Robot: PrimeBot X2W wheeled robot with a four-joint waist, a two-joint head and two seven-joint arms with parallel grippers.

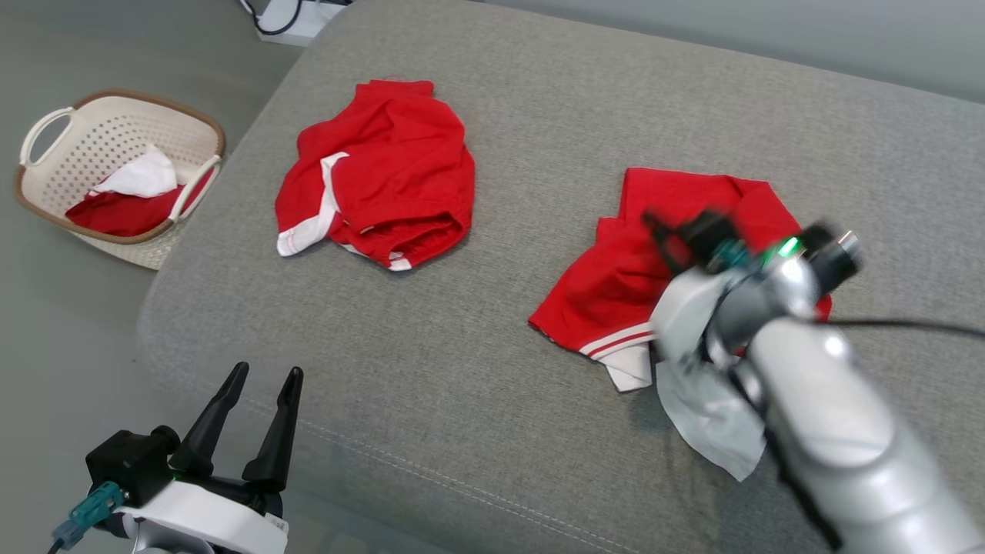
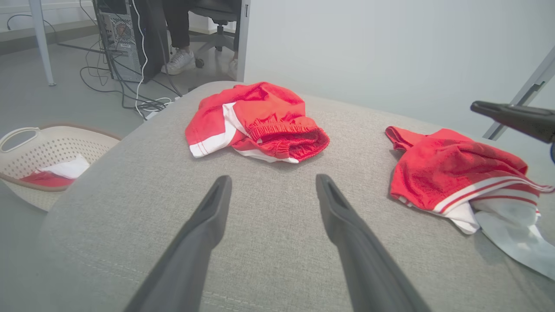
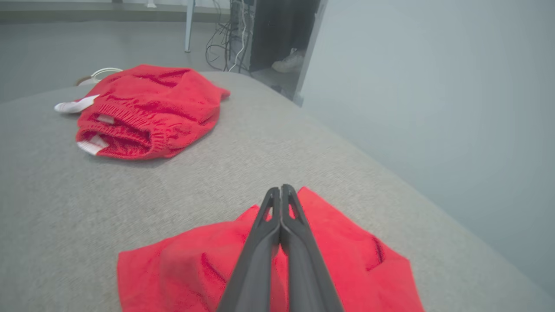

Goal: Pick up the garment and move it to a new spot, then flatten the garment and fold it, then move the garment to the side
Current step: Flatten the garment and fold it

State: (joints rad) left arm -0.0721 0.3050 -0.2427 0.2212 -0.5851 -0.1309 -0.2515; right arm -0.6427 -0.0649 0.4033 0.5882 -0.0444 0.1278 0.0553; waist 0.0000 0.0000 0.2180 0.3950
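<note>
Hovering over the garment (image 1: 616,285) in the head view, the right gripper (image 1: 652,223) is seen clenched, nothing held. Left wrist view: the left gripper (image 2: 274,180) is spread, garment to its right. Right wrist view: limp, light cloth is judged best pinched at an edge beneath the tips.

Light was soft, even and bright — shadows on the grey cushion (image 1: 492,369) were faint. Motion blur smeared the right gripper (image 1: 669,231) in the head view; wrist views bowed at their edges, the far wall (image 3: 433,86) hazy.
</note>
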